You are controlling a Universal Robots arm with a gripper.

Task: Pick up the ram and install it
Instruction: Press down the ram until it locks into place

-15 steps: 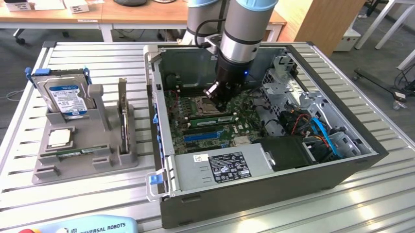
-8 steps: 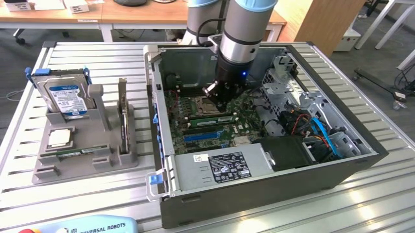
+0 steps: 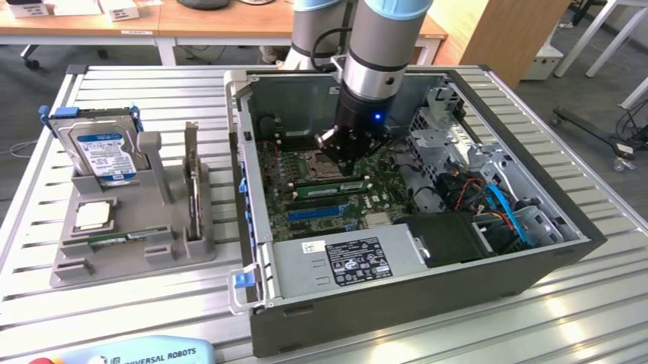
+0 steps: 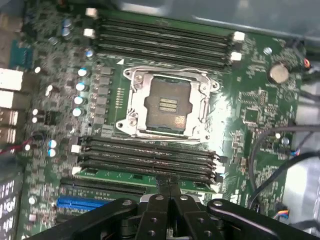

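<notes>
The ram (image 4: 120, 176) is a long green stick lying along a memory slot beside the processor socket (image 4: 167, 105) on the motherboard. In the exterior view the ram (image 3: 329, 184) shows as a green strip inside the open computer case (image 3: 405, 303). My gripper (image 4: 168, 184) is shut, with nothing between its fingers. Its closed tips rest on or just above the ram's top edge near its middle. Seen from outside, the gripper (image 3: 342, 161) reaches straight down into the case over the board.
A grey fixture (image 3: 132, 258) on the exterior view's left holds a hard drive (image 3: 102, 152), a square processor chip (image 3: 93, 216) and another green stick (image 3: 127, 237). Case walls, the drive cage (image 3: 456, 144) and cables (image 3: 506, 212) surround the board. Several dark memory slots (image 4: 165, 37) lie beyond the socket.
</notes>
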